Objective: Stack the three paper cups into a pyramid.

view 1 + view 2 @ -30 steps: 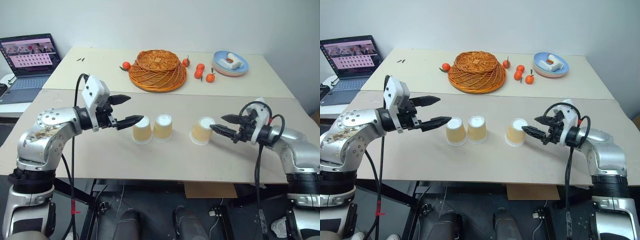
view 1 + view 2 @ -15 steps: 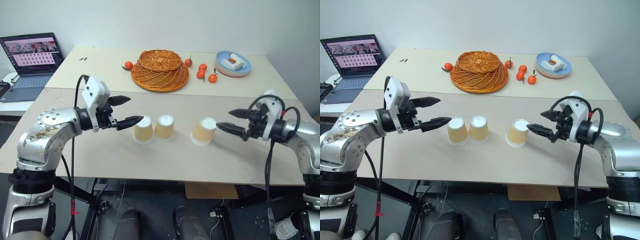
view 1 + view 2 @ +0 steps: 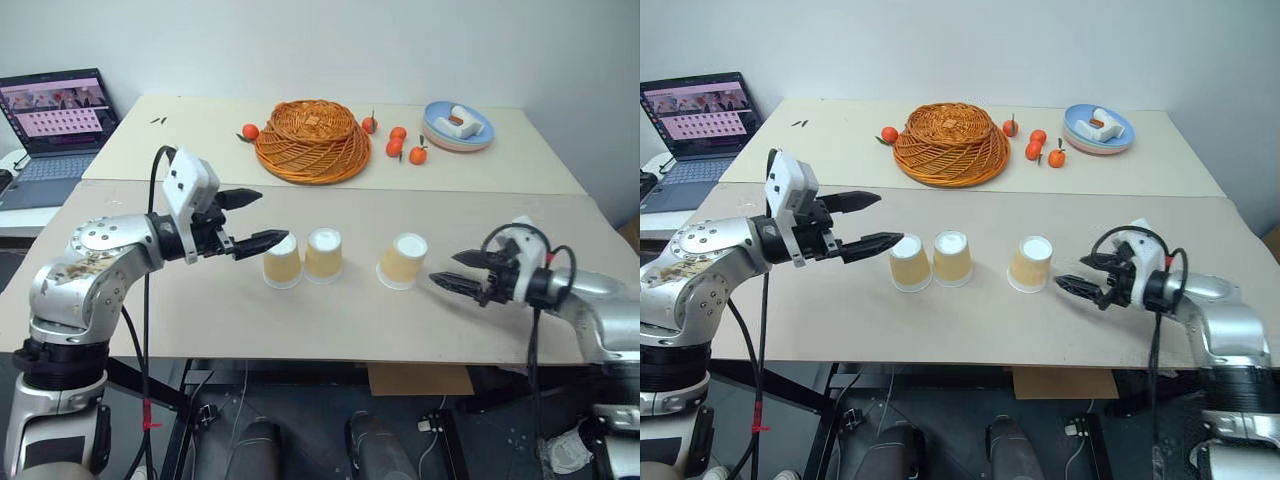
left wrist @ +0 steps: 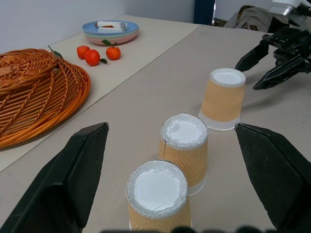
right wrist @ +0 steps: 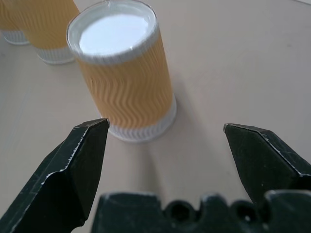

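**Grippers wide, pyramid not yet started**

Grippers on both arms stand wide and hold nothing. The left gripper (image 3: 248,219) hovers just beside the leftmost cup, its two black fingers spread apart, one reaching close to that cup's rim. The right gripper (image 3: 458,270) sits low over the surface (image 3: 330,320), jaws spread, aimed at the third cup from a short way off and not touching it.

Across the surface, largest things first: the far half carries an upturned wicker basket (image 3: 307,139), a laptop (image 3: 55,125) off on a side desk to the left, a stack of plates (image 3: 458,126) at the far right, and a few small oranges (image 3: 408,148) scattered beside the basket. None of these belongs to the job.

All three cups stand upside down, white bases up, in a rough row on the near half of the surface. The left cup (image 3: 282,262) and the middle cup (image 3: 323,255) are touching or nearly so, which would serve as a base pair. The right cup (image 3: 404,261) stands well apart from them.

By my reading, no stacking is done. What remains is the whole lift: grasp the lone cup, carry it over, and set it astride the two bases.
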`<state>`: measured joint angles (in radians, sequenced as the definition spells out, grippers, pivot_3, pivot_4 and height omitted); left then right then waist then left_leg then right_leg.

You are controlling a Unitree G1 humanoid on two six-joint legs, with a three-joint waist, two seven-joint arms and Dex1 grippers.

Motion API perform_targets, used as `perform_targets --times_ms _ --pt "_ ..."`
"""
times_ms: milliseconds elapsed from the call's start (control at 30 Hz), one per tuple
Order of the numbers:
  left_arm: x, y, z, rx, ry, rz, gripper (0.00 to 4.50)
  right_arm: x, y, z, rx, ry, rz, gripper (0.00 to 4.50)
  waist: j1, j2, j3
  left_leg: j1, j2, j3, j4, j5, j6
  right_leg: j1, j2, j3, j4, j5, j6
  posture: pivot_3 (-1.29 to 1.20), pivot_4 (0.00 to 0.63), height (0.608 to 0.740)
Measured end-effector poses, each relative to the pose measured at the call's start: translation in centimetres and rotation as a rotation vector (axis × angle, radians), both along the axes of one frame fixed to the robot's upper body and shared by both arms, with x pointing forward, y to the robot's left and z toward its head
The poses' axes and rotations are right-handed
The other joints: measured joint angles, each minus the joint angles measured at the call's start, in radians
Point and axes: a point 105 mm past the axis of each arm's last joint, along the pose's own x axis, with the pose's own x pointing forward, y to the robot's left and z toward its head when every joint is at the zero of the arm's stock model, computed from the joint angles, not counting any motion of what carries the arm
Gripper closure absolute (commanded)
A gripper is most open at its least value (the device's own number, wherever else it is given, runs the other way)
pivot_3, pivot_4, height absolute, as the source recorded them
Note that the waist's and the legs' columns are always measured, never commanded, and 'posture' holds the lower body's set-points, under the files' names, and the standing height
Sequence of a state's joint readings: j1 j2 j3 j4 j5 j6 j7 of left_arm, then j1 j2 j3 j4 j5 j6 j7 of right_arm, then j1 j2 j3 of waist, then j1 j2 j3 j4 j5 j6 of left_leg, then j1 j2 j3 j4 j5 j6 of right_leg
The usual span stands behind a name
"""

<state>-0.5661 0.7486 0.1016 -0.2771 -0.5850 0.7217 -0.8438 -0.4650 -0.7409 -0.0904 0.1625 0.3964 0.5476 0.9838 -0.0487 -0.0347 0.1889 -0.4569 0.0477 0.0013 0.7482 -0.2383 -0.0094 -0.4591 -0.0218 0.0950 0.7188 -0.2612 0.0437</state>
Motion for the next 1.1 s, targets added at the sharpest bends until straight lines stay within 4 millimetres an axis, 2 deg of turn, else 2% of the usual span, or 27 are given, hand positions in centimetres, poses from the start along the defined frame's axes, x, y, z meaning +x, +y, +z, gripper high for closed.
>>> perform_targets --times_ms 133,267,500,667,900,1000,1100 --pt "0.0 0.4 0.3 0.003 -0.005 0.013 0.07 1.0 1.4 0.6 -0.001 -0.028 0.048 0.0 0.005 0.0 0.0 -0.001 0.0 0.0 0.0 0.0 0.0 0.0 0.0 0.0 -0.001 0.0 0.0 0.0 0.15 0.671" --pt "-0.1 0.7 0.5 0.008 -0.014 0.028 0.07 1.3 2.4 0.4 0.006 -0.025 0.08 0.0 0.01 0.0 0.0 -0.001 -0.001 0.0 0.0 0.0 0.0 0.0 -0.001 0.0 -0.001 0.0 0.0 0.0 0.15 0.671" --pt "-0.1 0.9 0.4 0.01 -0.013 0.049 0.07 1.9 4.4 1.6 0.016 -0.066 0.144 0.0 0.005 0.0 0.0 -0.001 0.0 0.0 0.0 0.0 0.0 0.0 0.0 0.0 0.0 0.0 0.0 0.0 0.15 0.671" --pt "-0.1 1.0 0.2 0.01 -0.008 0.056 0.07 2.7 5.8 1.1 0.033 -0.057 0.163 0.0 0.004 0.0 0.0 -0.001 0.0 0.0 0.0 0.0 0.0 0.0 0.0 0.0 0.0 0.002 -0.003 0.0 0.15 0.671" --pt "-0.1 1.0 0.2 0.009 -0.009 0.062 0.07 3.6 6.0 1.4 0.037 -0.069 0.157 0.0 0.008 0.0 0.0 -0.001 0.0 0.0 0.0 0.0 0.0 0.0 -0.001 -0.001 0.0 0.002 -0.004 0.0 0.15 0.671" --pt "0.0 1.1 0.2 0.009 -0.008 0.063 0.0 3.7 5.8 1.1 0.027 -0.062 0.148 0.69 0.006 0.0 0.0 -0.001 0.0 0.0 0.0 0.0 0.0 0.0 -0.001 0.0 0.0 0.002 -0.004 0.0 0.15 0.671" --pt "-0.1 1.1 0.1 0.009 -0.005 0.067 0.0 3.7 5.8 1.2 0.025 -0.065 0.151 1.64 0.006 0.0 0.0 -0.001 0.0 0.0 0.0 0.0 0.0 0.0 0.0 -0.001 0.0 0.002 -0.004 0.0 0.15 0.671"
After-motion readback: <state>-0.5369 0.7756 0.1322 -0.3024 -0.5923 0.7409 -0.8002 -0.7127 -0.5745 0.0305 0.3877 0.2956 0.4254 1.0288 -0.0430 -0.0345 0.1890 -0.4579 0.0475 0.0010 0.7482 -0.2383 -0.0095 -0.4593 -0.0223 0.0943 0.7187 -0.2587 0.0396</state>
